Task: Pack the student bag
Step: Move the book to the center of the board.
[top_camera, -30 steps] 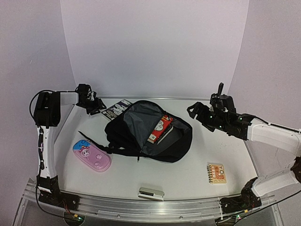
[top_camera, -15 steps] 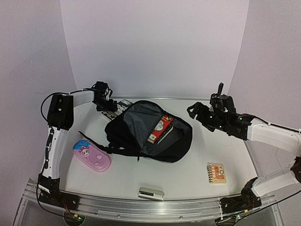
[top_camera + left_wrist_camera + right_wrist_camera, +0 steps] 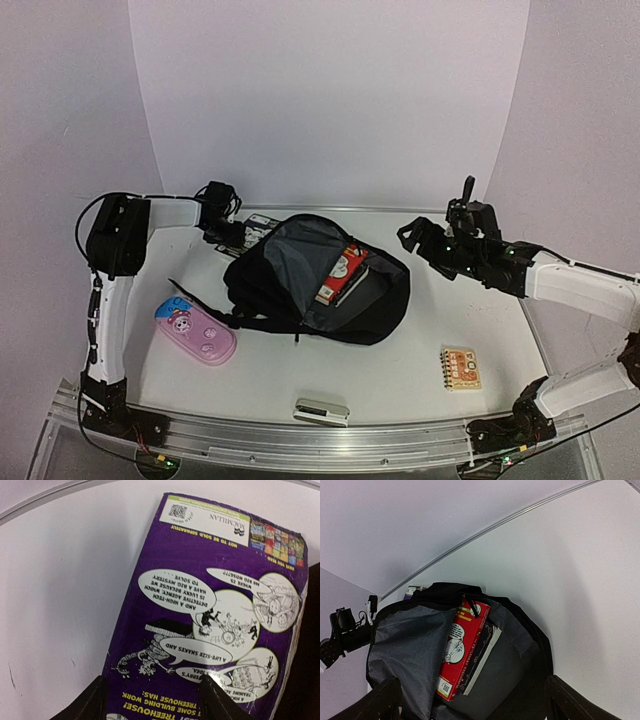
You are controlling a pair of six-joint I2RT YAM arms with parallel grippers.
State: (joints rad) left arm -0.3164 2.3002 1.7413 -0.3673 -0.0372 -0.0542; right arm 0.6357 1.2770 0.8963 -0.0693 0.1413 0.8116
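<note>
I count one student bag (image 3: 300, 300), open, mid-table (image 3: 420, 340). Two books inside: red book (image 3: 460, 647) atop dark book (image 3: 481, 652), lower ends in view. One purple book (image 3: 210, 580) at bag's far-left edge, partly cut off. Left gripper (image 3: 155, 702) spread over it; right gripper (image 3: 472, 702) spread, empty. One pink case (image 3: 195, 330), one notebook (image 3: 460, 367).

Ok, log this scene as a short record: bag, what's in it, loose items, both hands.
bag: student bag, unzipped, lying in the middle
inside: red book, with a dark book beside it
left hand: open, fingers over the purple book, which lies flat at the bag's far-left side
right hand: open, empty, raised to the right of the bag
loose items: pink pencil case near left; small notebook near right; small silver object at the near edge
</note>
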